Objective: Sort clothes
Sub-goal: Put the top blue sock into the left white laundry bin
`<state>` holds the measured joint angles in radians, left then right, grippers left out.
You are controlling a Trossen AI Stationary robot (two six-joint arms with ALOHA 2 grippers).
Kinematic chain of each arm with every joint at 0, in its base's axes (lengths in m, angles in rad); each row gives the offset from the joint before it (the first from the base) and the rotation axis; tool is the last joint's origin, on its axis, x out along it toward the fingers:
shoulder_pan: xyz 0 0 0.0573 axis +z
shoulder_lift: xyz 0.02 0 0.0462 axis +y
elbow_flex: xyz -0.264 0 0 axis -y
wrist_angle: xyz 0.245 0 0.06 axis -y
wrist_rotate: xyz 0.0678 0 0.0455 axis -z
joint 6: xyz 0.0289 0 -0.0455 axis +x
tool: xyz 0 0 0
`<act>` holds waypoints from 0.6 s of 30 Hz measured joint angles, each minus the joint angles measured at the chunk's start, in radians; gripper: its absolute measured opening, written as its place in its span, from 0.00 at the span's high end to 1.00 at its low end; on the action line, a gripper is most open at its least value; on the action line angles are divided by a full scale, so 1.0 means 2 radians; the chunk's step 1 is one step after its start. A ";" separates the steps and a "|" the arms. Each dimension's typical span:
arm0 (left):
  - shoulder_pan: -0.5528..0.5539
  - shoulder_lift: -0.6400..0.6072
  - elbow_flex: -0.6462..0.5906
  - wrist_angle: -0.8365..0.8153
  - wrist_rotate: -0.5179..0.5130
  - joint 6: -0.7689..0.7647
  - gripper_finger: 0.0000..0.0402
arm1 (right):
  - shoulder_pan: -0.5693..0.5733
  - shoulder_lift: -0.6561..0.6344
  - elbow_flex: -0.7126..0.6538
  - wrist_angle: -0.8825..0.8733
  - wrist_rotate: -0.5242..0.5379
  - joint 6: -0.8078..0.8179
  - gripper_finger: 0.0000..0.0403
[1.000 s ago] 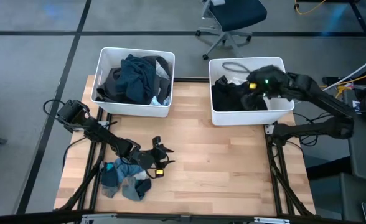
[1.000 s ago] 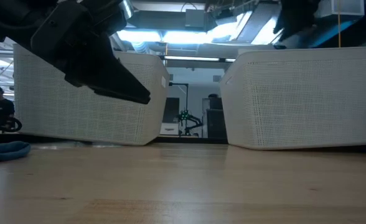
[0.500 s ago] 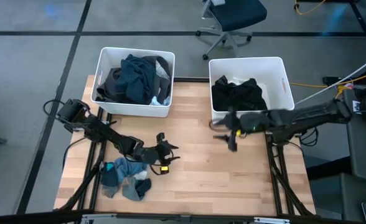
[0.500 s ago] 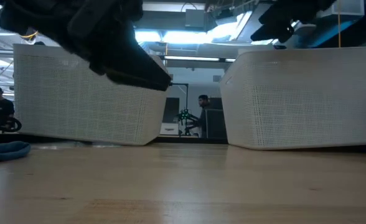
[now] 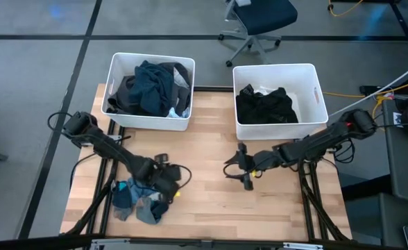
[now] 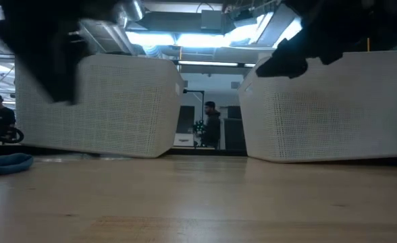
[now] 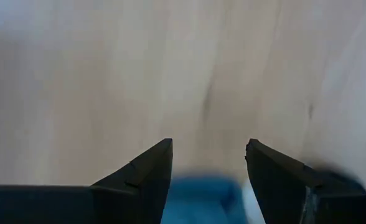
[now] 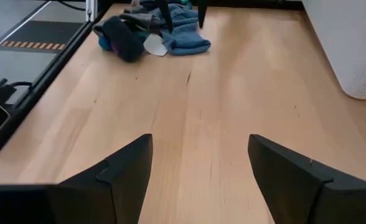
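Note:
A pile of small grey-blue and dark socks (image 5: pixel 140 201) lies on the wooden table near its front left; it also shows in the right wrist view (image 8: pixel 152 28) and at the low view's left edge (image 6: pixel 6 162). My left gripper (image 5: pixel 166 186) is open at the pile's right edge, pointing down; in its wrist view (image 7: pixel 208 155) a blue piece of cloth (image 7: pixel 201 199) shows between the finger bases. My right gripper (image 5: pixel 233 170) is open and empty over the middle of the table, pointing level toward the pile (image 8: pixel 198 155). Dark grey and teal garments (image 5: pixel 148 87) fill the left bin, and a black garment (image 5: pixel 265 104) lies in the right bin.
Two white plastic bins stand at the table's far edge, the left bin (image 5: pixel 115 66) and the right bin (image 5: pixel 313 83); in the low view they show as mesh walls (image 6: pixel 90 101) (image 6: pixel 327 108). Bare wood lies between the grippers. People stand in the room behind (image 6: pixel 210 125).
My right gripper has come out of the right bin, toward the table's near edge and left, and down low over the table's middle, turning to point at the sock pile. My left gripper has shifted toward the pile and tipped to point down.

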<state>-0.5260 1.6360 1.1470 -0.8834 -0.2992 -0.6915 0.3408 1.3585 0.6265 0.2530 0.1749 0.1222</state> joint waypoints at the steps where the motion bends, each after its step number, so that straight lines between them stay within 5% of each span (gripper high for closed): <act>1: -0.007 0.000 -0.003 -0.014 0.014 -0.029 0.52 | 0.000 0.009 0.000 0.015 0.000 -0.007 0.34; 12: -0.063 0.000 -0.075 -0.015 0.065 -0.184 0.52 | 0.000 0.051 0.000 0.087 -0.004 -0.048 0.34; 18: -0.063 0.000 -0.127 0.075 0.072 -0.189 0.52 | 0.000 0.051 0.000 0.086 -0.004 -0.051 0.34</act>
<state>-0.6527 1.6363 0.8926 -0.7331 -0.1561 -1.0688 0.3401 1.4597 0.6266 0.4242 0.1665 0.0196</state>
